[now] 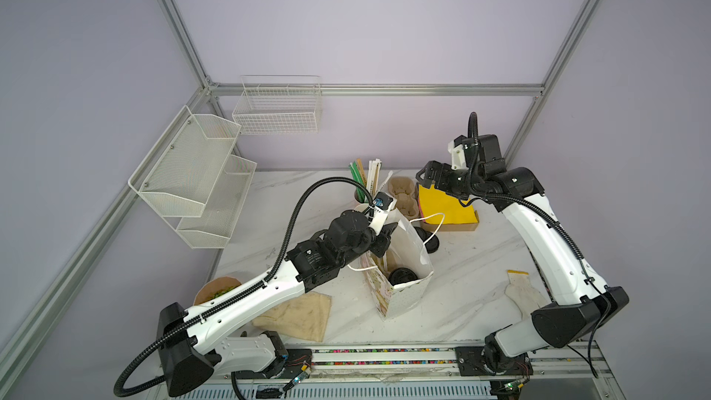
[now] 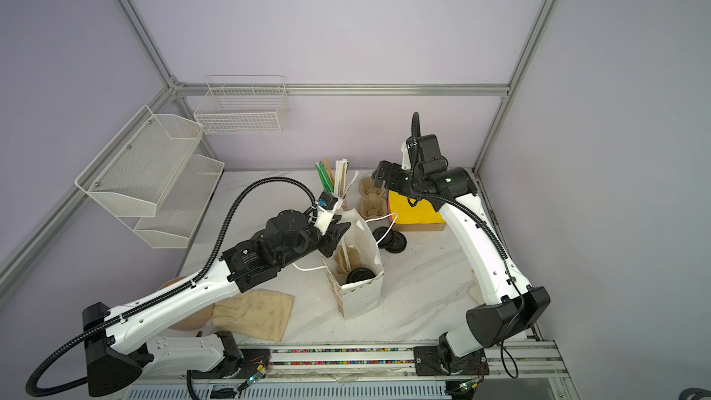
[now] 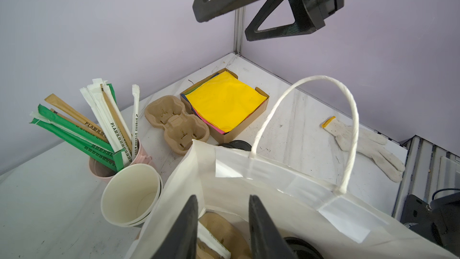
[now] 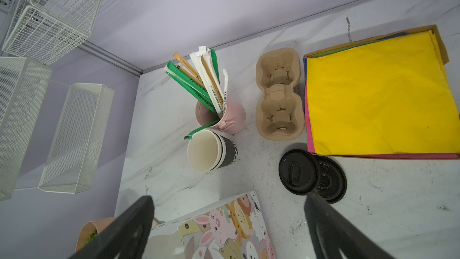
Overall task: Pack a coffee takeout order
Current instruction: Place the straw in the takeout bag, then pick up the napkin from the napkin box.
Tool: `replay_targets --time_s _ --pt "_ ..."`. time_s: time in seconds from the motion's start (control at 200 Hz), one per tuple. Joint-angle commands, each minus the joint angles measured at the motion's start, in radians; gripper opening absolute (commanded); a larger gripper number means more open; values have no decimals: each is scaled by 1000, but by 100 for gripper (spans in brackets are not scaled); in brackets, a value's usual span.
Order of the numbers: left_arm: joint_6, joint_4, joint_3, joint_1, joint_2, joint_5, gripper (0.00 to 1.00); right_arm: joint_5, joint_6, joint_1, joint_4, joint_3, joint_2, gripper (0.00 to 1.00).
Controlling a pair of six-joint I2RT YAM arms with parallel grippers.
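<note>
1. The left gripper (image 3: 222, 198) hangs over the mouth of the white paper bag (image 1: 408, 294). Its fingers are parted and clamp nothing, and a paper-wrapped straw (image 3: 214, 241) lies loose beneath them, so this reads as the straw drop-off
2. Already in the bag is the lidded cup (image 1: 402, 275), glossy black on top. It apparently sits in the pulp carrier (image 3: 229, 232), which is brown, rough and fibrous
3. The right gripper (image 4: 229, 196) has its jaws spread wide and empty. It hovers at the back near the yellow sheet (image 4: 380, 95), which lies flat and creased in a shallow cardboard tray (image 1: 458, 226), just beside a spare carrier (image 4: 280, 93)
4. The next move is likely that sheet. It is thin, limp paper, so it calls for a drop to one corner and a light pinch that lifts only the top leaf
</note>
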Motion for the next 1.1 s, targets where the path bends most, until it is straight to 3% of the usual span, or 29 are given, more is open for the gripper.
replay_targets --time_s 0.0,0.115,0.27,0.415,0.6,0.815,1.095 --pt "33 32 6 -4 -38 -16 43 39 1 -9 8 -5 -11 97" --pt "76 4 70 -3 -47 -29 47 75 14 -19 -3 -2 4 97" --pt "139 -39 136 -1 -57 -107 71 148 46 -66 -25 -10 73 97" --pt "155 -29 114 16 -97 -212 87 174 80 -105 -7 -61 151 97" --pt "131 -41 45 85 -149 -228 100 358 131 -110 10 -71 276 97" --pt "141 30 -84 115 -191 -281 100 402 211 -141 95 -70 414 93" --pt "164 68 -130 123 -216 -308 100 406 205 -192 154 -8 577 84"
